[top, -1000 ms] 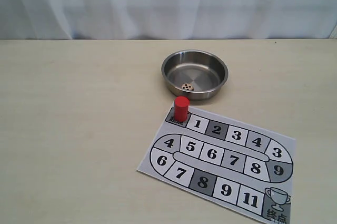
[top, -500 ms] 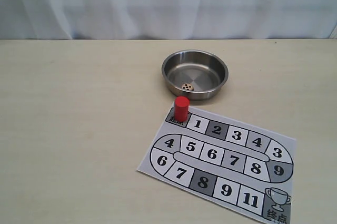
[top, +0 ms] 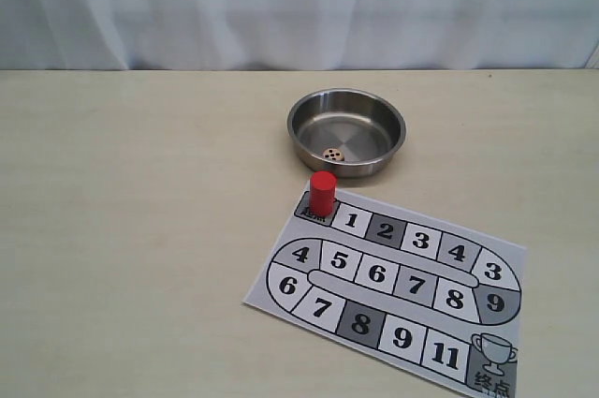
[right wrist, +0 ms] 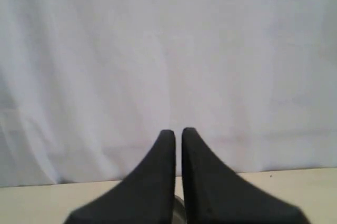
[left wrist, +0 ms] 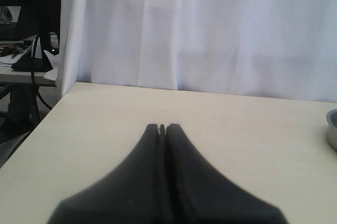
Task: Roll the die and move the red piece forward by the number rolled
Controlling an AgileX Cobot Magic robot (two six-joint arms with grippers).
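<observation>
The die (top: 333, 154), a small beige cube with dark pips, lies inside the steel bowl (top: 304, 112) near its front wall. The red piece (top: 323, 191) stands upright on the grey start square of the numbered board (top: 412, 323). Neither gripper shows in the exterior view. In the left wrist view my left gripper (left wrist: 162, 127) is shut on nothing, held over bare table, with the bowl's rim (left wrist: 331, 129) at the frame edge. In the right wrist view my right gripper (right wrist: 178, 132) has its fingers nearly together, empty, pointing at the curtain.
A white curtain (top: 299, 5) closes off the back of the table. The table's edge and a cluttered desk (left wrist: 21, 50) with cables appear in the left wrist view. A bit of the bowl's rim (right wrist: 179, 211) peeks between the right fingers.
</observation>
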